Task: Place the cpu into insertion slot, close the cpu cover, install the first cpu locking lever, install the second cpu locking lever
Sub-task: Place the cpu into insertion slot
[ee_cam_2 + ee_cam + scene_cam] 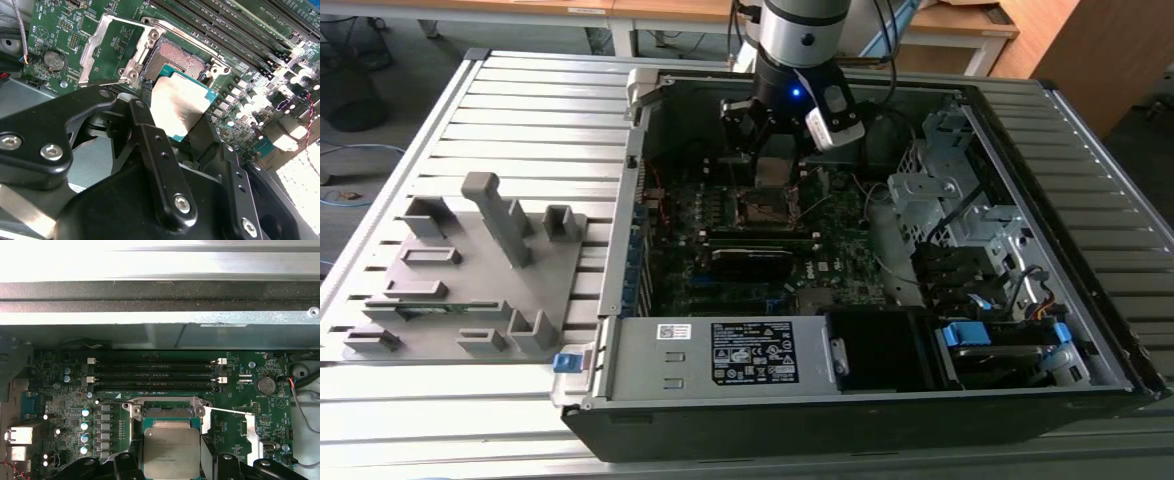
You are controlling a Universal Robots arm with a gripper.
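Gripper (774, 165) is closed on the cpu (180, 107). The chip is pinched by two opposite edges between the black fingers (146, 102), metal face up. The cpu is not seated. It is held over the board (260, 365), inside the open case (854, 425), toward the case's far side in the exterior view.

Key relation: the slot (175, 60) lies just below and slightly ahead of the chip. In the second wrist view part of the pin field is seen uncovered past the cpu's leading edge, so an offset along that one axis is judged to exist, plus the drop. In the first wrist view the cpu's edges are seen running parallel to the slot's frame, so little or no rotation is judged to be needed. In the exterior view the slot is seen just on the near side of the gripper.

Cover (107, 47) is swung open to one side of the slot, clear of the opening. A thin lever (227, 411) is seen running from the slot's corner toward the cover; it is judged released. Memory sticks (155, 375) are set beyond the slot from the gripper, apart from the chip.
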